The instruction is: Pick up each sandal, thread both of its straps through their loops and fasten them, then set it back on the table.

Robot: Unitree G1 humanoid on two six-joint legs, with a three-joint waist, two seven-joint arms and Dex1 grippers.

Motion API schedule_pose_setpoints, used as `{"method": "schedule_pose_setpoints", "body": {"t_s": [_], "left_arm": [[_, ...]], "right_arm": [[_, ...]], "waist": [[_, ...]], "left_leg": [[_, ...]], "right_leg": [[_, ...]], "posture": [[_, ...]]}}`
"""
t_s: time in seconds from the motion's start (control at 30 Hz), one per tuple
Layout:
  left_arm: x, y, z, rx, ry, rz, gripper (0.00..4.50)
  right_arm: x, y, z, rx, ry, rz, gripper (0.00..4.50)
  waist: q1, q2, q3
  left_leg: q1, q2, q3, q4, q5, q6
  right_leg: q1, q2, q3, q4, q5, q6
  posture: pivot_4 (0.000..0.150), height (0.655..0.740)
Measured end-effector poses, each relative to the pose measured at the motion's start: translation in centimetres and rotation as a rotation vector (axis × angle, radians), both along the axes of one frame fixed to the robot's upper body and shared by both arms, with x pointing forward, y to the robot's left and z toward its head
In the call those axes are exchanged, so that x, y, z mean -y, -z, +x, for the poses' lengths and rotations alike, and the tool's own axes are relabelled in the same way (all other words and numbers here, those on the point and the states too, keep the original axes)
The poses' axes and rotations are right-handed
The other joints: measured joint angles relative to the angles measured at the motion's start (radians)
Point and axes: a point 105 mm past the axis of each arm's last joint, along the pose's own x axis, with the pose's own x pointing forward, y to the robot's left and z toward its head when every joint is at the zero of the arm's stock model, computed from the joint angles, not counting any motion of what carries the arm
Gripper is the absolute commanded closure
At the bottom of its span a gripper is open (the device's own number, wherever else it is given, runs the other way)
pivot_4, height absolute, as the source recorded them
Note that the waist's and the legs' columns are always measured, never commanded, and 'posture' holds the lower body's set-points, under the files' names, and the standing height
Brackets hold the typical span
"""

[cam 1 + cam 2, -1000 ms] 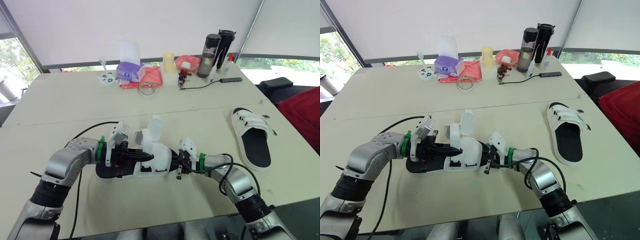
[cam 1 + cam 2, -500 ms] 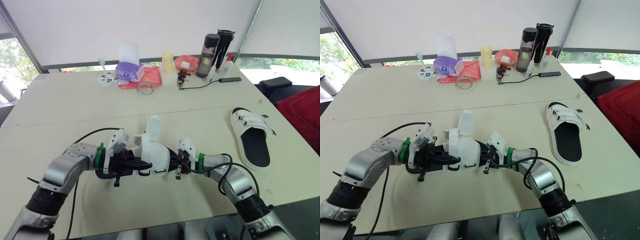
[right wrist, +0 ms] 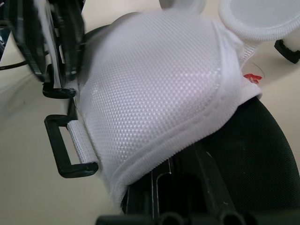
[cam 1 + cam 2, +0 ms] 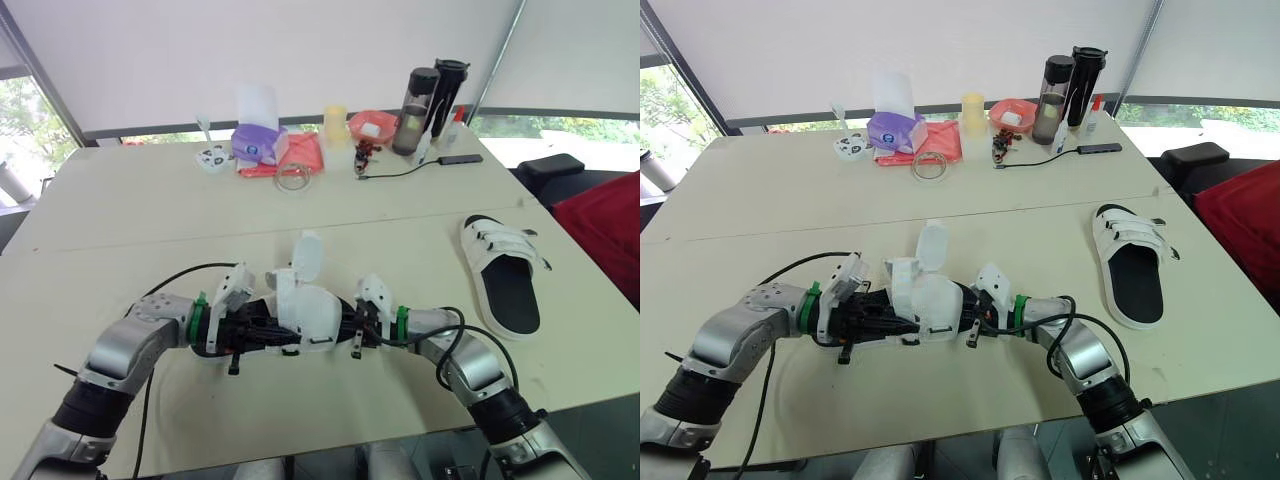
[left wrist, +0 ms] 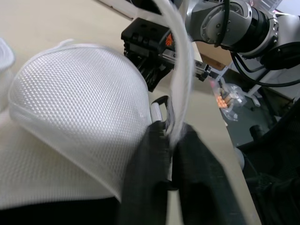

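The held sandal (image 4: 305,318) hides most of its black sole under its white upper. In the left wrist view the left gripper (image 5: 172,143), pinched on a thin white strap (image 5: 182,84), is blurred, and the picture's edge cuts that strap off. Small clutter (image 4: 365,152) on the far side is too small to name. A red object (image 4: 610,235) is cut off at the right edge.

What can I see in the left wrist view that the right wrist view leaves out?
Left wrist view: the left gripper pinched shut on a white strap, with the silver right arm beyond it. Right wrist view instead: two rounded strap ends, unfastened, and a small red mark on the table beyond the sandal's edge. Shared: the sandal's white mesh upper and a black loop at its side.
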Motion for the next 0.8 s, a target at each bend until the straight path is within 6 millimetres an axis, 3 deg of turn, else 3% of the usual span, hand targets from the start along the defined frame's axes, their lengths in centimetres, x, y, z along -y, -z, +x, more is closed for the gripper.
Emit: {"method": "schedule_pose_setpoints", "body": {"t_s": [0.17,0.3,0.43,0.57,0.8], "left_arm": [[-0.5,-0.9,0.0,-0.025,-0.048,-0.056,0.03],[-1.1,-2.1,0.1,-0.017,-0.133,-0.09,0.03],[-1.3,-2.6,-1.2,-0.024,-0.191,-0.114,0.03],[-1.4,-1.5,-3.6,-0.062,-0.266,-0.098,0.03],[-2.0,0.2,-5.9,-0.095,-0.327,-0.039,0.03]], "right_arm": [[0.0,0.0,0.1,0.003,0.001,0.001,4.5],[0.0,0.0,0.1,0.003,0.001,0.001,4.5],[0.0,0.1,0.0,0.004,-0.001,0.005,4.5],[-0.1,0.2,0.0,0.003,-0.001,0.008,4.5],[0.0,0.3,0.1,0.003,-0.006,0.007,4.5]], "waist": [[0.0,0.0,0.0],[-0.001,0.0,0.0],[-0.003,0.0,0.0],[0.0,0.001,-0.001],[-0.002,0.002,-0.003]], "left_leg": [[0.0,0.0,0.0,0.0,-0.001,-0.001],[0.0,0.0,-0.001,0.0,-0.001,-0.001],[0.0,0.0,-0.001,0.0,-0.001,-0.001],[0.0,0.001,-0.001,-0.001,-0.001,-0.002],[-0.001,0.001,0.001,0.0,-0.001,-0.002]], "right_leg": [[0.0,0.0,0.0,0.0,0.0,0.0],[0.0,0.0,0.001,0.0,0.0,0.001],[0.0,-0.001,0.001,0.0,0.0,0.0],[-0.003,-0.001,0.001,-0.001,0.0,0.0],[-0.004,-0.003,0.002,-0.007,-0.001,0.0]], "posture": [[0.15,0.74],[0.15,0.74],[0.15,0.74],[0.15,0.74],[0.15,0.74]]}}
